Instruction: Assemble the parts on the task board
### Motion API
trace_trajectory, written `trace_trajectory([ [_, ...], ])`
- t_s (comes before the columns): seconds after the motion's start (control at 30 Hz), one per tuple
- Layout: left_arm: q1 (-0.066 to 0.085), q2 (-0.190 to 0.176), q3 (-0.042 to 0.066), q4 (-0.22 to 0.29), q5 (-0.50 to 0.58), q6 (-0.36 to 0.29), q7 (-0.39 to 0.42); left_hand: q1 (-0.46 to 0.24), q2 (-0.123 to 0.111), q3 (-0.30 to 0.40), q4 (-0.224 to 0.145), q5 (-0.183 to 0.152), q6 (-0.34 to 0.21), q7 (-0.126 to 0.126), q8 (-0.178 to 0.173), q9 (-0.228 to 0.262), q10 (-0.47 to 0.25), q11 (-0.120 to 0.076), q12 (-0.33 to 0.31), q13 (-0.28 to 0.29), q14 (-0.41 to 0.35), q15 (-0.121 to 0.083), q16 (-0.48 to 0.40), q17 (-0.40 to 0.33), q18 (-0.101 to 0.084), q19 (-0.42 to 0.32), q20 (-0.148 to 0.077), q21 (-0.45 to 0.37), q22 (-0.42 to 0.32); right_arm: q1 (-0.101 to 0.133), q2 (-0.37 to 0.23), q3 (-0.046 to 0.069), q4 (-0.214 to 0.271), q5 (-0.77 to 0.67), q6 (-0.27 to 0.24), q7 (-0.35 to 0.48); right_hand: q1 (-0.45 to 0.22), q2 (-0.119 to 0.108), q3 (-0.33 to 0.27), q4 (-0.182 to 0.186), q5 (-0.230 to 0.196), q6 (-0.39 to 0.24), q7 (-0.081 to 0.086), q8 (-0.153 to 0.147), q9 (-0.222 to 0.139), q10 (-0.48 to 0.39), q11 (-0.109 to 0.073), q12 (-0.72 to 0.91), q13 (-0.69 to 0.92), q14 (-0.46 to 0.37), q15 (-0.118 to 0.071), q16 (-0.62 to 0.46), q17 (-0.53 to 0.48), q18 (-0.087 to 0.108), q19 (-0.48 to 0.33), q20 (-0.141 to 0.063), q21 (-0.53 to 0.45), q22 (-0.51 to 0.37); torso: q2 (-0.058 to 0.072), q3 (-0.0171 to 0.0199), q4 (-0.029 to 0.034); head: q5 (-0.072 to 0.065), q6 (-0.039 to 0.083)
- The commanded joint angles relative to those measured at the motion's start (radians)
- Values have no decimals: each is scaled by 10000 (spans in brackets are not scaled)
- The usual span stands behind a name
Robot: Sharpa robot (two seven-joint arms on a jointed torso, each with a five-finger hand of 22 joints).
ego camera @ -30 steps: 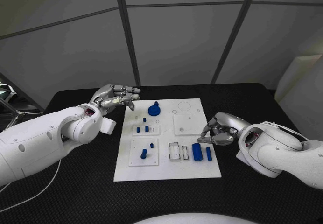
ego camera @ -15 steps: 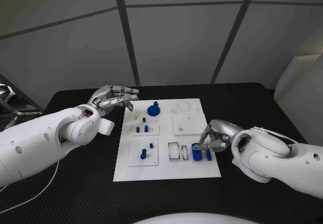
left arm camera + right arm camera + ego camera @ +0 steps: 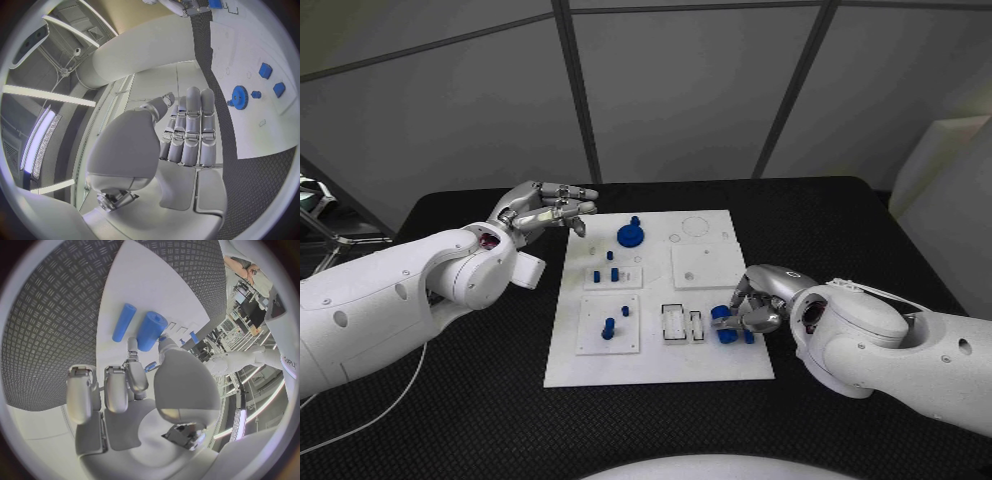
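The white task board (image 3: 661,365) lies mid-table. Near its right edge lie a thick blue cylinder (image 3: 727,335) (image 3: 152,330) and, beside it, a thin blue rod (image 3: 749,334) (image 3: 124,322). My right hand (image 3: 756,304) (image 3: 134,385) hovers low over them, its thumb and one finger set on either side of the thick cylinder's end; the cylinder still lies on the board. A blue gear (image 3: 630,237) (image 3: 238,95) stands at the board's far end. My left hand (image 3: 548,208) (image 3: 187,135) hangs off the board's far left corner, fingers curled, holding nothing.
Two small blue pegs (image 3: 604,273) stand in a narrow plate left of centre, and two more (image 3: 607,329) in the plate nearer me. Two white frames (image 3: 674,325) sit just left of the cylinders. Black table (image 3: 473,400) surrounds the board.
My right hand has shifted a little over the board's right edge and come down slightly towards the thick cylinder. The left hand has stayed put.
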Motion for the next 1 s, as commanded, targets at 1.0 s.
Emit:
trace_trajectory([
  [1.0, 10, -60, 7, 1, 43, 122, -6, -31, 85, -18, -18, 19, -10, 46, -59, 15, -82, 0, -28, 26, -13, 79, -66, -15, -129, -18, 48, -72, -20, -285, 89, 11, 539, 974, -2788, 500, 431, 668, 204, -39, 1359, 510, -253, 143, 630, 26, -147, -99, 132, 630, -180, 132, 527, -250, 952, -175, 280, 2404, -7, -6, 11, 132, 18],
])
